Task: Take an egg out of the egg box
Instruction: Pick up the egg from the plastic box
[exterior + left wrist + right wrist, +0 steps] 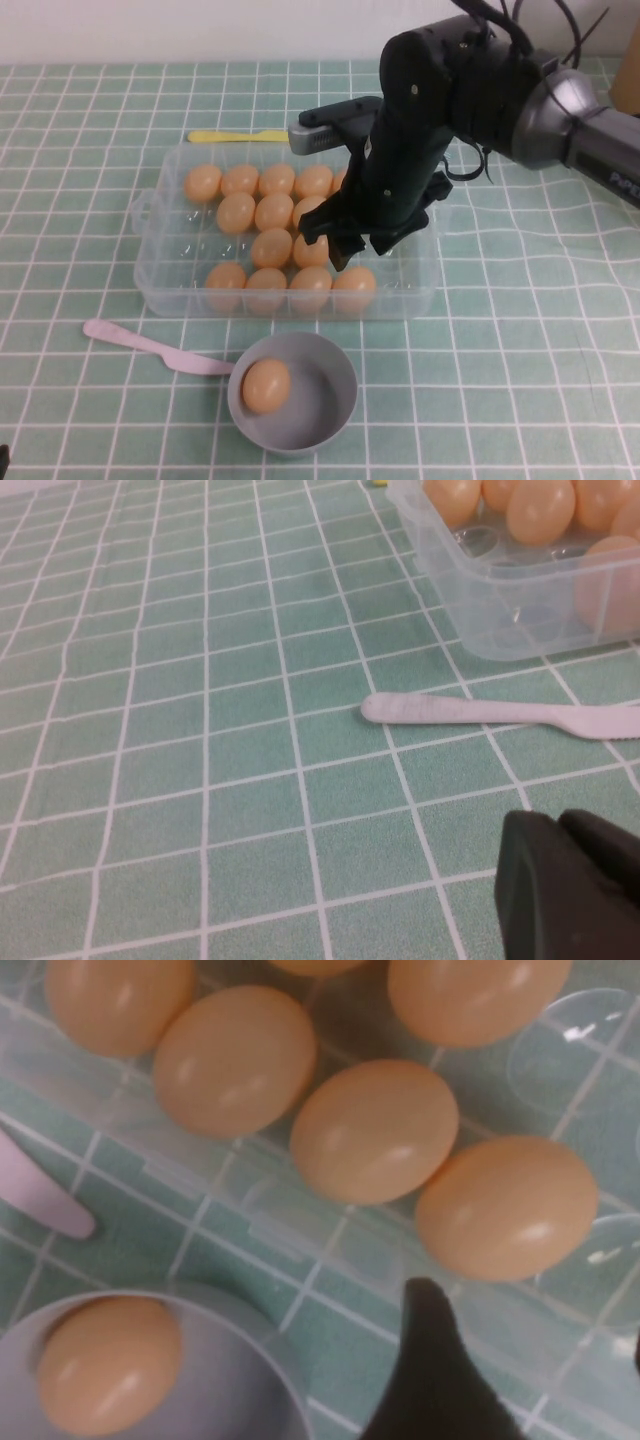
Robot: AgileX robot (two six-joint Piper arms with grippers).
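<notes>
High view: right tool (345, 250) over egg box's (160, 290) open right side.

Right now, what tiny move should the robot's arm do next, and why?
Probably lower the right gripper straight down: it hangs open and empty over the egg box, near an egg. The left gripper sits parked at the near left corner, well away from the pink knife.

Egg box (160, 290) clear glossy plastic; eggs (272, 247) smooth, faintly shiny.

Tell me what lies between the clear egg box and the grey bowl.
In the high view, only bare green checked tablecloth separates clear plastic egg box from round grey bowl; the pink knife lies leftward.
</notes>
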